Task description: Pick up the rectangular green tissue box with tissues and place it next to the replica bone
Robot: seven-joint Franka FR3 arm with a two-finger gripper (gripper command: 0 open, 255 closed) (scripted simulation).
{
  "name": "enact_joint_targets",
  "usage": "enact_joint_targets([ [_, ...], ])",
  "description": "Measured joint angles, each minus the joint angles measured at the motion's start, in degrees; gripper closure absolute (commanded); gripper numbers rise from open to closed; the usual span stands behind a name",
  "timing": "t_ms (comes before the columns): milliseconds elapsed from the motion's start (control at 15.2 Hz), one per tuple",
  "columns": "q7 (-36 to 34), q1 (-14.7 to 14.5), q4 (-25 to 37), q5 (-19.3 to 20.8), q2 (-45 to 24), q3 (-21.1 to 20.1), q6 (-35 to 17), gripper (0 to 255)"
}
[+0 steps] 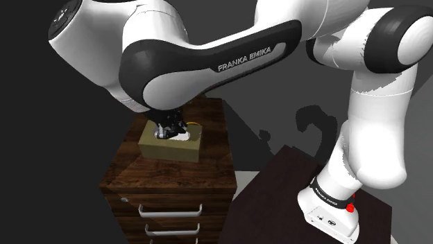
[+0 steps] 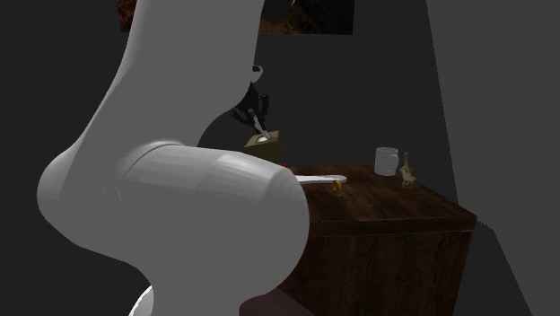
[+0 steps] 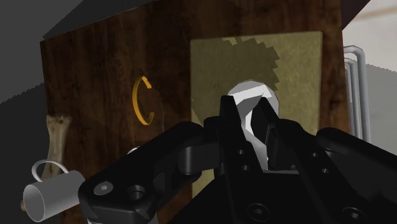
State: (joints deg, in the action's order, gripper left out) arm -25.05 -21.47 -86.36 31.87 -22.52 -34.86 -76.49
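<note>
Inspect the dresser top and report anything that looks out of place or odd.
One thing: the gripper seems shut on the white tissue sticking from the tissue box, not on the box's walls. The mug stands upright; nothing spilled.

Open wood top [image 2: 377, 202] beside the bone [image 2: 409, 170]; the mug [image 2: 386, 161] seemingly crowds one side.

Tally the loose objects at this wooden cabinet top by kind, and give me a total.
tissue box: 1
mug: 1
bone: 1
yellow ring: 1
white flat item: 1
red item: 1
Total: 6
</note>
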Motion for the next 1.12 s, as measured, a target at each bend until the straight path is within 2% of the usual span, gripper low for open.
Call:
enact_joint_targets([
  [660, 2.65, -1.29, 6.99, 0.25, 0.54, -0.2, 6.83, 255],
  [1122, 4.82, -3.13, 14.38, 1.67, -0.82, -0.01, 12.53, 255],
])
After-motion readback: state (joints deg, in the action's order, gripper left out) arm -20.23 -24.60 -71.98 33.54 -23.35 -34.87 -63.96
